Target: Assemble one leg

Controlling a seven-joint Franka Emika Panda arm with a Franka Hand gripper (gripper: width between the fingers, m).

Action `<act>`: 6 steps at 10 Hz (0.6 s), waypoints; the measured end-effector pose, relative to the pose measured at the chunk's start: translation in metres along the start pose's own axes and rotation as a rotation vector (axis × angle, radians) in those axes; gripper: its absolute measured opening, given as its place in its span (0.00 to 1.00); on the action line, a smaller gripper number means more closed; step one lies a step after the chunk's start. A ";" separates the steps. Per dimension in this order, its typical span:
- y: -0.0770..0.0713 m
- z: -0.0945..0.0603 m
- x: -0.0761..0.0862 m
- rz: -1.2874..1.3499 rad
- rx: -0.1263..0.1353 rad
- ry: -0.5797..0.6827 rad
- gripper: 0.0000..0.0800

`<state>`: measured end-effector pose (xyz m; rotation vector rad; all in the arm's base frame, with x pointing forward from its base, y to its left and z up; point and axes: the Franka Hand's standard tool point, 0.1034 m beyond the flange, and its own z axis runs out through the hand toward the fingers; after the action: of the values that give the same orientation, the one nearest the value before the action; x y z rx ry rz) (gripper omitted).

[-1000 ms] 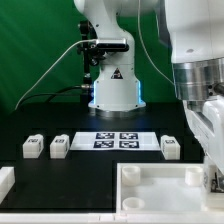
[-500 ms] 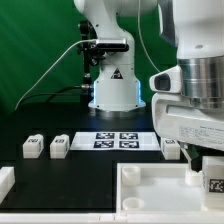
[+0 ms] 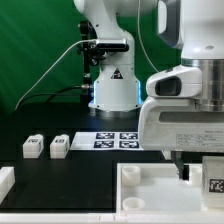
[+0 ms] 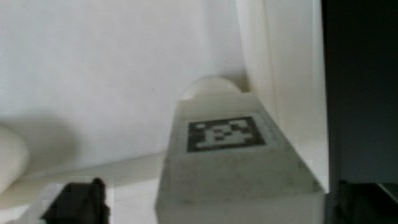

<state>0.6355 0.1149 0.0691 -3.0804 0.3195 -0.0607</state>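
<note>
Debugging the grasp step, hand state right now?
Hand: open, holding nothing; the fingertips stand apart on either side of the leg, not closed on it.

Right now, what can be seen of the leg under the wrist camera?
The leg is a small white block that looks like matte plastic. It has flat faces and one rounded end, and the face toward the camera carries a black-and-white square tag. It stands upright on the white tray, close beside the tray's raised wall. The gripper has its dark jaws open on either side of the leg. They are not closed on it.
</note>
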 end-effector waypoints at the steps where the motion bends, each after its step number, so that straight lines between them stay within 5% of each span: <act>1: -0.001 0.000 0.000 0.095 0.004 -0.002 0.63; 2: -0.002 0.000 -0.001 0.209 0.009 -0.004 0.39; 6: 0.000 0.001 -0.001 0.832 0.008 -0.010 0.36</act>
<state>0.6344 0.1153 0.0682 -2.6715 1.5260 -0.0144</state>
